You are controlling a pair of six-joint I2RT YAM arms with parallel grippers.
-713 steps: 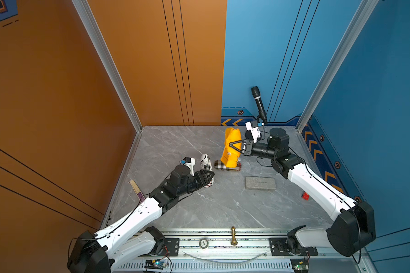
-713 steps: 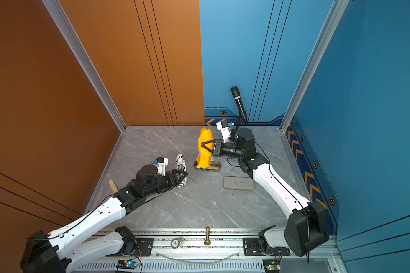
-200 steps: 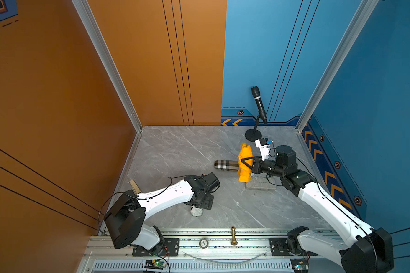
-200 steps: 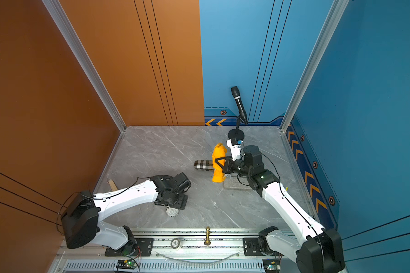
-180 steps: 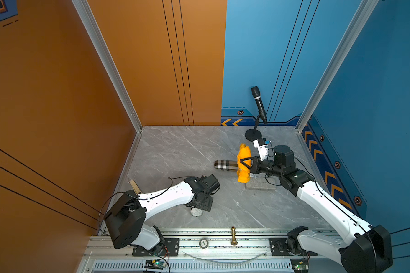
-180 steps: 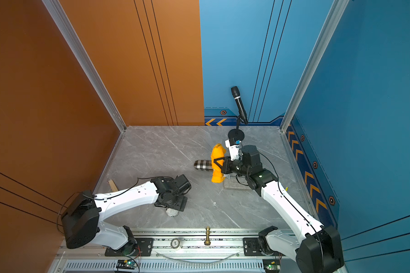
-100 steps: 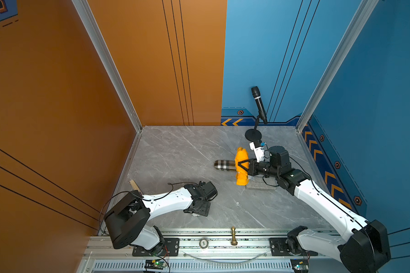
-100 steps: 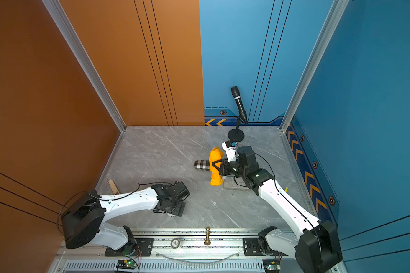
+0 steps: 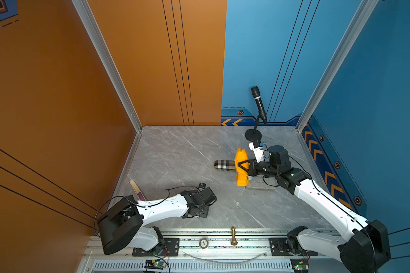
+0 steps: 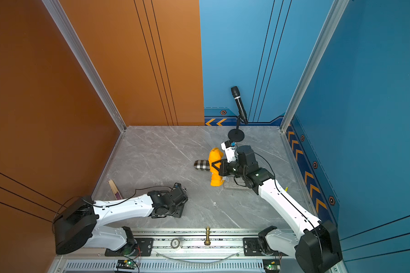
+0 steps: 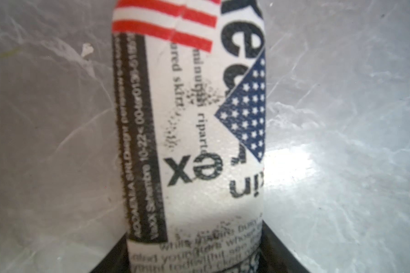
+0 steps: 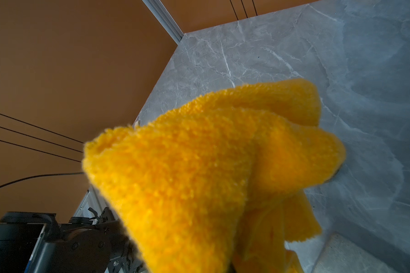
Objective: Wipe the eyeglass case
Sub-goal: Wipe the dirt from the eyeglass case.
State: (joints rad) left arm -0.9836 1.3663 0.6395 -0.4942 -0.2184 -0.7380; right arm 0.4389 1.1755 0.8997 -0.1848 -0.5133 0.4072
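Now the left gripper (image 9: 200,212) is closing on the white newsprint-printed case (image 11: 189,141) (probably readying it for wiping); right gripper (image 9: 242,166) clutches the fluffy yellow cloth (image 9: 241,153).

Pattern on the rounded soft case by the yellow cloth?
Black, white and beige plaid case; best in a top view.

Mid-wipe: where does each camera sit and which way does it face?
Top views: high over the front rail, looking down on the table; left arm, right arm, left gripper, right gripper.
Left wrist: looks down the fingers at the printed case.
Right wrist: faces the orange wall past the yellow cloth; left arm shows.
Shared: the cloth, top views and right wrist.
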